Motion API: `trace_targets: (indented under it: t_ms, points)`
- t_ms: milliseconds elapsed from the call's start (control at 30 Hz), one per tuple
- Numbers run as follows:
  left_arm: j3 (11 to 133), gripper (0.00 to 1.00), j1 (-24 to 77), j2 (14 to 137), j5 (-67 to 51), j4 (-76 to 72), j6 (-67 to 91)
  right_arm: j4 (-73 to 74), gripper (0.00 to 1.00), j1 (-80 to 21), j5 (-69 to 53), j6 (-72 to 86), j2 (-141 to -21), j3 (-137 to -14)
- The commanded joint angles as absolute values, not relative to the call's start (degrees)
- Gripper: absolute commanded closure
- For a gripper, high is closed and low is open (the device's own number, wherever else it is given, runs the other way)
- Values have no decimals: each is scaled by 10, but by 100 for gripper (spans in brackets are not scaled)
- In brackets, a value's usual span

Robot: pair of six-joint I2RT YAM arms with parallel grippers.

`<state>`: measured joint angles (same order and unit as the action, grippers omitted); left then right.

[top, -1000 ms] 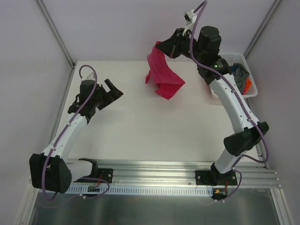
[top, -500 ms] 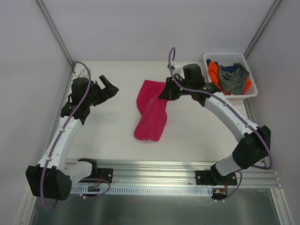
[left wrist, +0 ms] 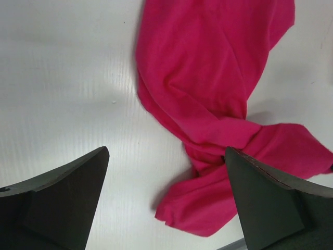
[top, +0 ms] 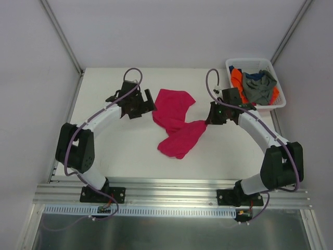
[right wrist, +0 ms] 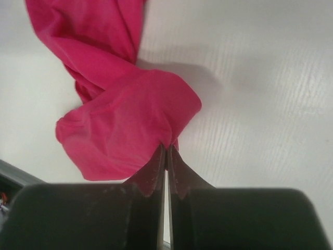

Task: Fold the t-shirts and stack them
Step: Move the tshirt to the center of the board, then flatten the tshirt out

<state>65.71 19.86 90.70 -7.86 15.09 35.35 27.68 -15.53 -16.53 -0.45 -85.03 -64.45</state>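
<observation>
The magenta-pink t-shirt (top: 174, 117) lies crumpled and twisted on the white table (top: 119, 151), mid-table. My right gripper (top: 210, 120) is shut on a pinch of the shirt's right edge; in the right wrist view the closed fingertips (right wrist: 166, 148) bite a bunched fold of pink cloth (right wrist: 119, 125). My left gripper (top: 148, 104) hovers open just left of the shirt's upper part. In the left wrist view its wide-spread jaws (left wrist: 166, 153) frame the table and the shirt's lower lobe (left wrist: 208, 208), touching nothing. Grey (top: 261, 86), orange (top: 237, 78) and dark blue (top: 253, 75) shirts lie heaped in the basket.
The white plastic basket (top: 250, 60) stands at the table's back right corner, just behind the right arm's forearm. Grey walls close in the table on the left, back and right. The aluminium rail (top: 171, 187) with both arm bases runs along the near edge.
The right arm has brought the pink shirt down from high at the back onto the table, still gripping it. The left arm has swung in from the left side to the shirt's edge.
</observation>
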Motion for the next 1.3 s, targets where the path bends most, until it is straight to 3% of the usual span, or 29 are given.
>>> trace_targets:
  t_ms: [0,133,267,333,400,433,500,533,767,1067,1267]
  points:
    - [716,5,212,958,-57,136,391,261,99,-146,-118,18,-796,-603]
    - [754,6,226,999,-41,134,395,298,99,-139,-27,22,-780,-592]
    - [766,8,227,1023,-27,133,405,376,99,-108,-14,52,-801,-618]
    - [769,12,228,1027,-19,134,422,399,91,-103,-44,61,-798,-628]
    - [776,15,231,1036,-5,133,436,392,71,-114,-79,55,-767,-647]
    - [781,18,236,1041,-4,133,439,387,40,-121,-92,48,-758,-659]
    - [803,19,243,1063,-3,133,446,385,16,-160,-93,6,-739,-706]
    - [810,19,248,1070,10,133,449,388,13,-174,-85,-11,-740,-719]
    - [811,21,274,1103,47,133,532,293,12,-275,-129,-77,-790,-701]
    - [718,19,320,1061,90,132,649,289,11,-276,-59,-88,-766,-701]
    - [718,27,322,1092,82,89,653,311,10,-275,-42,-66,-741,-682]
